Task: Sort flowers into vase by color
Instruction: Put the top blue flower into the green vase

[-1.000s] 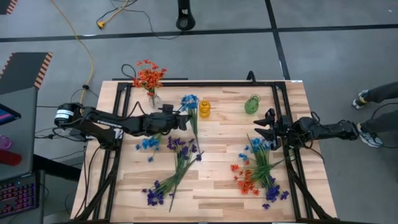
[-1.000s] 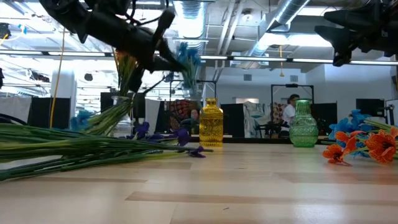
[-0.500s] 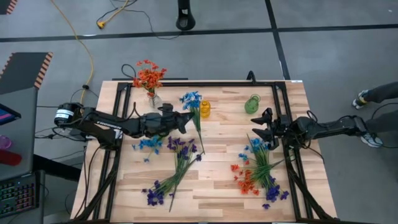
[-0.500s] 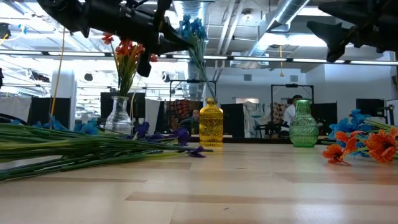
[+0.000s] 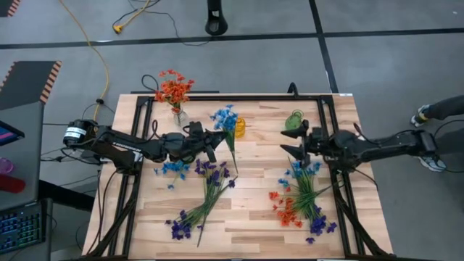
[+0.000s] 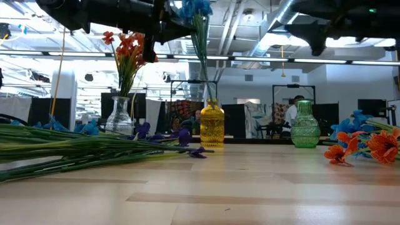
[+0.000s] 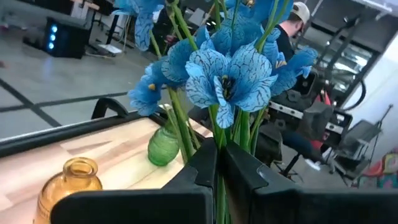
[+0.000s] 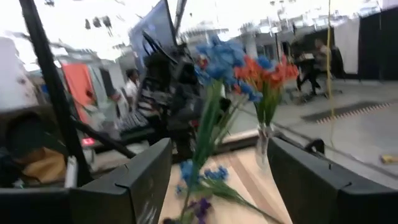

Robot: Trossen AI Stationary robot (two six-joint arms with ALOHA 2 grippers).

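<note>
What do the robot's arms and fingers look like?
Both arms are dark, nearly black, long and thin with chunky joints. The left arm has a silvery ring near its base. Each ends in a two-finger gripper: the left gripper has flat black fingers; the right gripper has wide, blocky dark ones.

The robot has 2 dark, near-black arms built of slim jointed segments. The left arm (image 5: 130, 147) carries a pale silver-grey ring near its base, and thin black cables trail from that end. The right arm (image 5: 377, 148) looks the same matte black, with blocky housings along it. The left gripper (image 7: 219, 180) ends in 2 flat, angular black fingers (image 7: 245, 171) with bevelled edges. The right gripper's (image 8: 217, 180) fingers (image 8: 146, 180) are broad dark plates, probably smooth plastic.
</note>
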